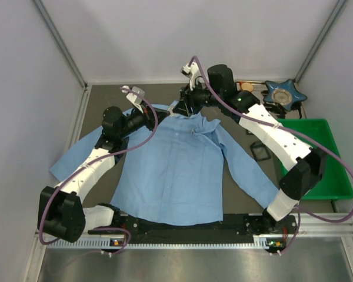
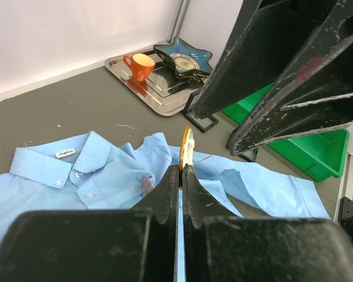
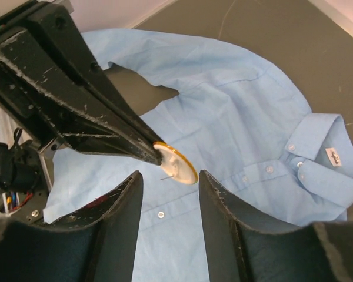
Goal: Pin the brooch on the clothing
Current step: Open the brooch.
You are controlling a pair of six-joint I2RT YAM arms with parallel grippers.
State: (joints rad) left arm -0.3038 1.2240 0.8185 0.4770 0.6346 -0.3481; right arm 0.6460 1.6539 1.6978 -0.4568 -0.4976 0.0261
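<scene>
The left gripper is pinched tight on the edge of the small round brooch, a flat disc with an orange-gold rim and a white back, holding it in the air above the collar end of the light blue long-sleeved button-up shirt. The right gripper faces it with jaws apart, one finger on either side of the disc, neither visibly touching it. The shirt lies spread front-up on the dark grey table, a green plastic bin to its right and an orange cup on a steel tray beyond.
</scene>
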